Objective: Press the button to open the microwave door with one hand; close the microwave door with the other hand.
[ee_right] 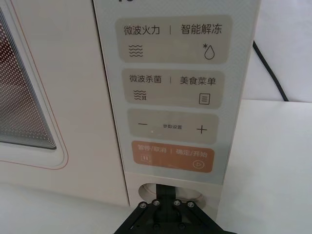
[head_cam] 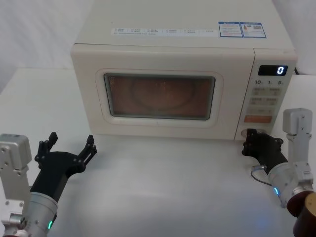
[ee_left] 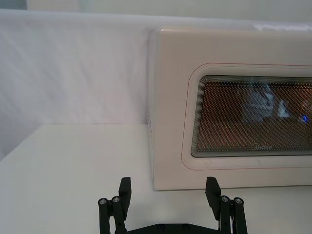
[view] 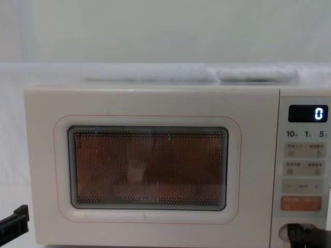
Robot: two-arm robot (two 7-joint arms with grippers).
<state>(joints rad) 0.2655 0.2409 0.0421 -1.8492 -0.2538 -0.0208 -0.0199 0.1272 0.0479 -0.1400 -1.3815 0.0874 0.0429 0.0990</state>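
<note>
the left gripper [head_cam: 69,148] hovers low over the table [head_cam: 163,182] at the near left, in front of the microwave's left corner and apart from it; its fingers [ee_left: 125,191] are spread wide and hold nothing. the microwave [head_cam: 182,74] sits in the middle of the table toward the far side, facing the robot. its door [head_cam: 160,94] takes up the left and centre of the front and is shut flush, the dark window showing a reddish mesh. to the right of the door is the control strip [ee_right: 173,92], with a black display [head_cam: 273,70] reading 0 at the top, cream keys below it and an orange key [ee_right: 173,156] lower down. the button [ee_right: 170,191] lies at the bottom of the strip, just under the orange key. the right gripper [head_cam: 251,139] is at the near right, its tip right at the button; its fingers are drawn together, gripping nothing. a black cable [ee_right: 270,68] runs behind the microwave on the right.
</note>
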